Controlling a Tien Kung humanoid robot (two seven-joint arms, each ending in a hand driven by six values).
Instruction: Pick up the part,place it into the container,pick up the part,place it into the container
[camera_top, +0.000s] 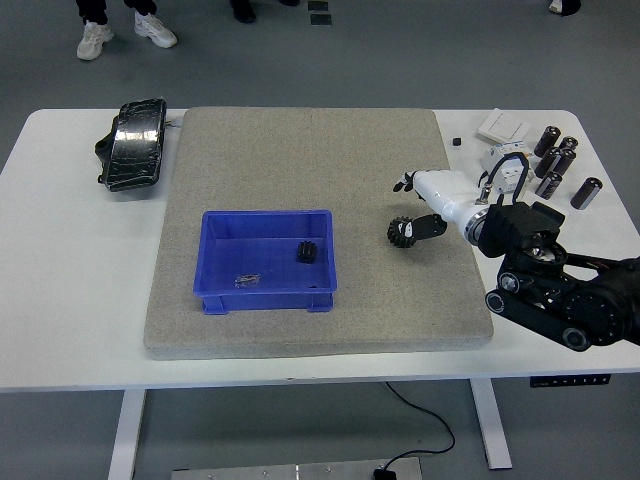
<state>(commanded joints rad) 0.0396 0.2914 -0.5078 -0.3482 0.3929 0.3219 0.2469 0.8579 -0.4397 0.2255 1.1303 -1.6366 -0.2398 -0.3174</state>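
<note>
A blue container (265, 214) sits on the grey mat (300, 150). A small black gear (306, 252) and a small metal part (246, 281) lie inside it. A larger black gear (401, 232) lies on the mat to the right of the container. My right hand (410, 208), white with black fingertips, reaches in from the right and is right at this gear. Its thumb (428, 226) lies against the gear's right side. Its other fingers (405, 182) are spread behind the gear and do not touch it. The hand holds nothing. The left arm is out of view.
A black bag-like object (132, 143) lies at the table's far left. Several black cylinders (556, 160), a white breaker (505, 165), a white switch plate (503, 125) and a small black bit (456, 141) crowd the far right.
</note>
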